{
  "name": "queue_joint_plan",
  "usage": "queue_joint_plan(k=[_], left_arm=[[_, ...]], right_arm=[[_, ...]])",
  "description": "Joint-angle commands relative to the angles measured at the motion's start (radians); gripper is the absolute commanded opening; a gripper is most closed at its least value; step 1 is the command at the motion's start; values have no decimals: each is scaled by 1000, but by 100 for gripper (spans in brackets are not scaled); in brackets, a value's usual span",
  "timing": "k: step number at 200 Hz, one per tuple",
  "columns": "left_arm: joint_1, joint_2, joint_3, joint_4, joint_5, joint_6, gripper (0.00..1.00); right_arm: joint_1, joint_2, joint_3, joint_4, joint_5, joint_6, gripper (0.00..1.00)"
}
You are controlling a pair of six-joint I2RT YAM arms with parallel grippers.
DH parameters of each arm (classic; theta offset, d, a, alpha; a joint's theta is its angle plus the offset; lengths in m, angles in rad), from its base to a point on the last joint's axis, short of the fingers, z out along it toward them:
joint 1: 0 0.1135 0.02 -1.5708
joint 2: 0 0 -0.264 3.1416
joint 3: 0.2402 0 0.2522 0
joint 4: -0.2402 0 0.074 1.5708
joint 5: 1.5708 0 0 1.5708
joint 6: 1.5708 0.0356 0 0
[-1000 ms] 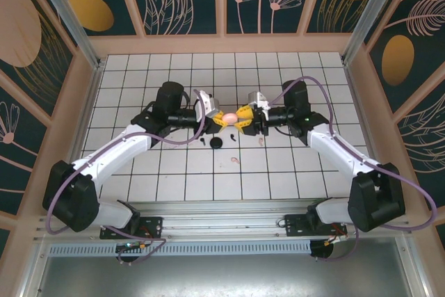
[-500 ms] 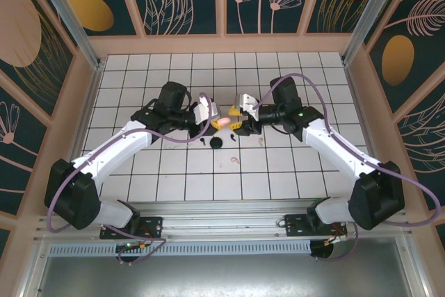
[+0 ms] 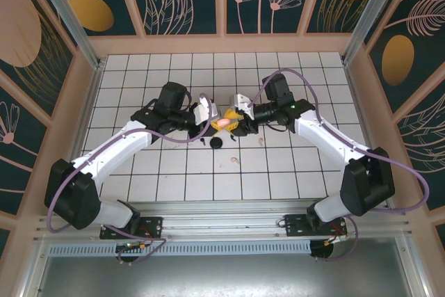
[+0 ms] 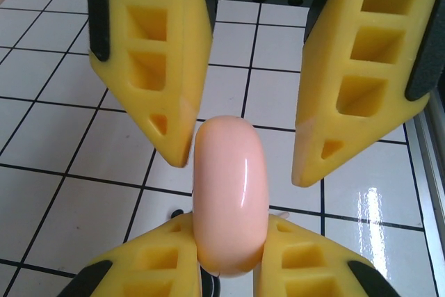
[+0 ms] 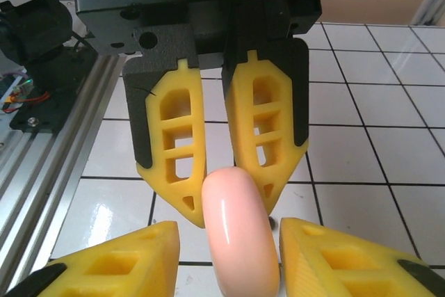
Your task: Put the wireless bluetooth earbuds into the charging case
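My left gripper (image 3: 221,122) is shut on a glossy pale pink charging case (image 3: 224,124), held above the tiles. In the left wrist view its fingers (image 4: 156,255) clamp the case's (image 4: 229,186) lower end. My right gripper (image 3: 238,117) faces it, open, with a jaw on each side of the case (image 5: 240,241) and a gap on both sides. Two pale pink earbuds (image 3: 261,140) (image 3: 235,161) lie on the tiles nearer the arm bases. A tiny black earbud (image 3: 201,142) lies by the left gripper.
A black round case (image 3: 217,142) sits on the white tiled floor (image 3: 174,172) just below the two grippers. Wooden walls (image 3: 83,109) enclose the floor on three sides, and a metal rail (image 3: 222,213) runs along the near edge.
The right arm's wrist has swung left and farther back, and its gripper now stands open around the case. The left gripper and the pink case shifted slightly left and nearer.
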Motion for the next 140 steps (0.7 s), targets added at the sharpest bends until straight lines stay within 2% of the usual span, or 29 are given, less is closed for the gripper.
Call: queue_joint_plan(k=[1, 52, 57, 73, 92, 116, 140], left_arm=[[-2, -1, 20, -2, 40, 16, 16], [-2, -7, 15, 8, 49, 6, 17], [-2, -8, 12, 11, 51, 5, 19], [-2, -18, -3, 41, 58, -10, 33], [-2, -37, -42, 113, 82, -35, 44], [-1, -58, -100, 242, 124, -89, 52], [-1, -53, -130, 312, 173, -139, 52]], right_arm=[[8, 18, 42, -41, -46, -27, 39], [6, 23, 46, -53, -54, -41, 24], [5, 23, 46, -55, -55, -42, 23], [-6, 17, 43, -64, -77, -60, 17], [-41, -4, 29, -58, -131, -60, 17], [-83, -61, -28, 29, -193, -2, 17], [-106, -98, -75, 98, -239, 51, 17]])
